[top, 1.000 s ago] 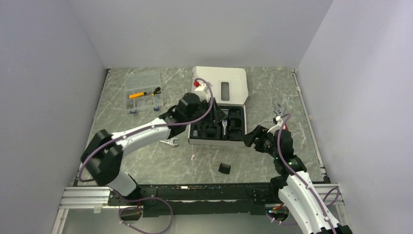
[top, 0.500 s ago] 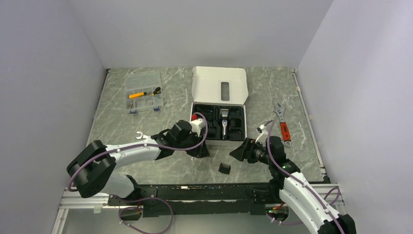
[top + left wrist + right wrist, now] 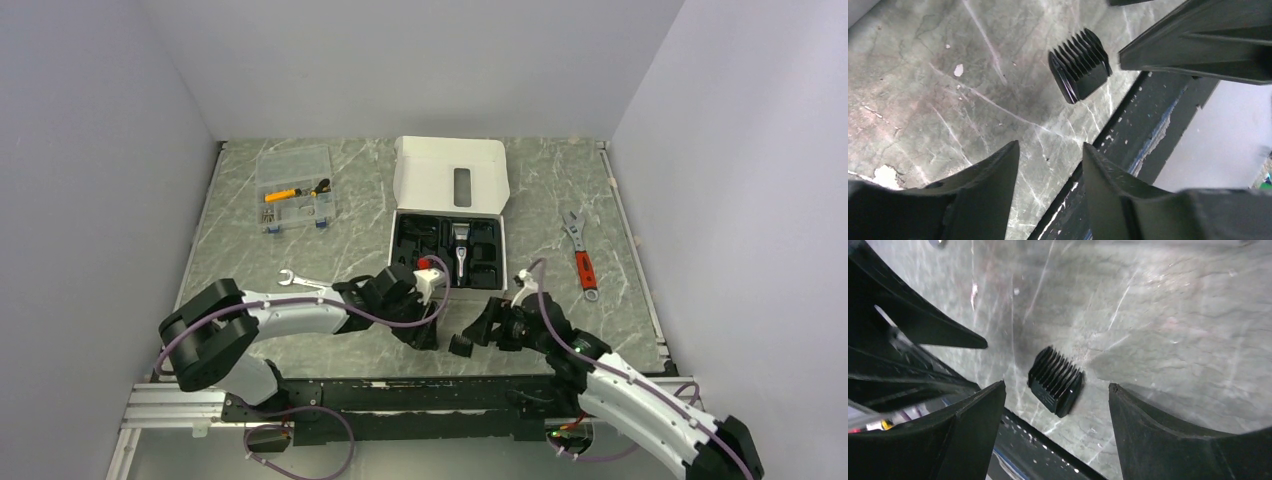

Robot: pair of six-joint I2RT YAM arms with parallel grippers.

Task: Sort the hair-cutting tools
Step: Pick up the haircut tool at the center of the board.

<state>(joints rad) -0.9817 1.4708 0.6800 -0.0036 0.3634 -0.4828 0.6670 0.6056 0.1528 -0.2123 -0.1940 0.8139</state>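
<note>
We see the right gripper [image 3: 1055,390] with jaws spread wide, a small black ribbed plastic comb attachment [image 3: 1055,381] lying untouched between them on the grey marbled table [image 3: 1173,315], the left gripper [image 3: 1050,147] with jaws apart and empty, that comb at its three o'clock, the slim black-and-silver clipper [image 3: 460,252] in the open white cardboard box [image 3: 430,175] at twelve o'clock

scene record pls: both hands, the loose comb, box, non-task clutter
comb attachment: black, loose on the table near its front edge
left hand: open, empty, low beside the comb attachment
right hand: open, comb attachment between its jaws in the wrist view, no contact seen
box: open, lid folded back
clipper: seated in the box
silver wrench: on table, left of box
red-handled wrench: on table, right of box
clear organizer: far left
</note>
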